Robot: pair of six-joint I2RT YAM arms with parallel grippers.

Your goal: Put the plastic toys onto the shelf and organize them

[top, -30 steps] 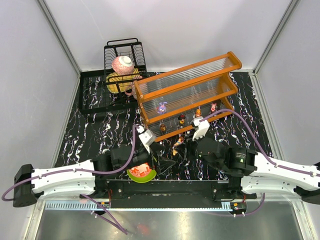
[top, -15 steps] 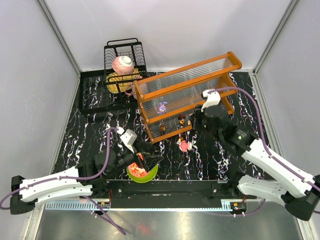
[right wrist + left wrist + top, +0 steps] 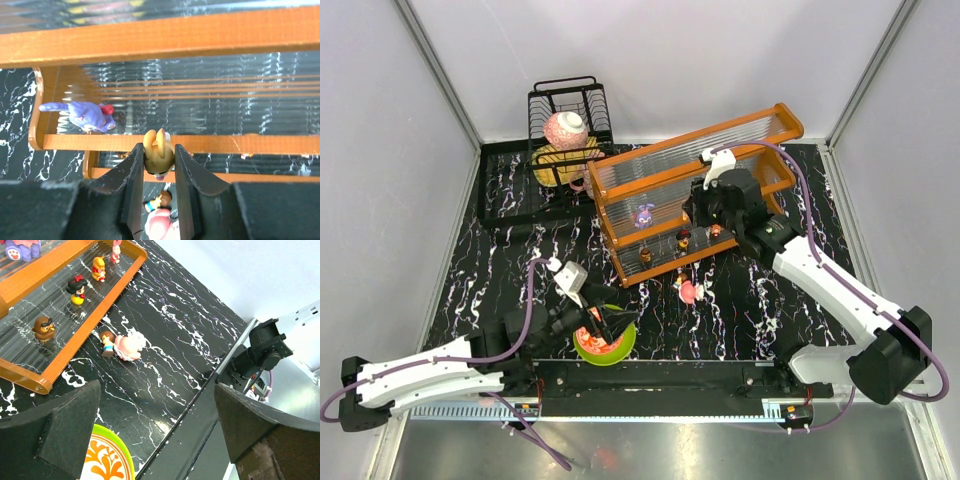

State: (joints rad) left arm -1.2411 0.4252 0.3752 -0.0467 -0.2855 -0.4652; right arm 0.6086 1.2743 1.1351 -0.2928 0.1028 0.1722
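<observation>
My right gripper is shut on a small yellow long-eared toy, held above the front rail of the shelf. A purple toy stands on the tier to its left. From above, the right gripper hangs over the shelf. Several toys stand on the lower tier: a brown one, a black-haired one, an orange-yellow one and a pink one. A pink-and-white round toy and a brown-haired toy lie on the table. My left gripper is open, holding nothing, near the bowl.
A green-rimmed patterned bowl sits at the near table edge under the left gripper. A black wire dish rack with crockery stands at the back left, on a black tray. The black metal front rail runs along the near edge.
The right arm moved back from in front of the shelf to over the shelf with the yellow toy. The left arm drew back toward the bowl.
</observation>
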